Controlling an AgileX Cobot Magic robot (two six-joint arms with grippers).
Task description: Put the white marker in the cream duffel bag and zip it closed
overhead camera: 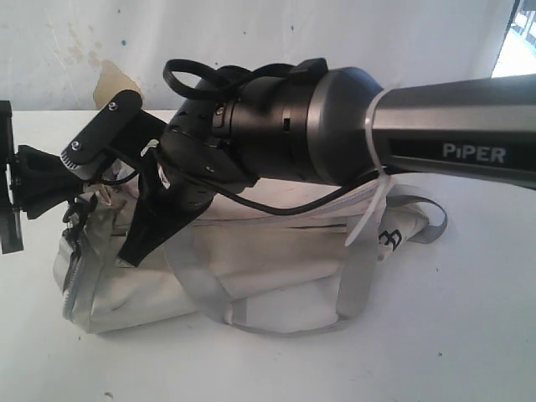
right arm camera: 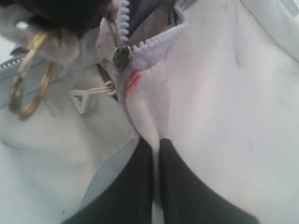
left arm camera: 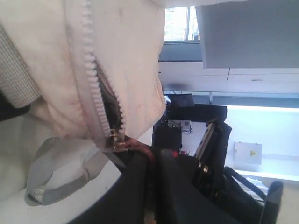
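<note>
Stained cream fabric duffel bag: sat lower-middle of frame on white table | left gripper, far left: jaws pinched tight on reddish zip pull | right gripper, left of centre: jaws squeezed together on a fold of bag fabric

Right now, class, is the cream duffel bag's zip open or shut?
Partly open: on the cream duffel bag, zipper teeth part beyond the slider, leaving a dark gap. Its length: cannot tell.
</note>
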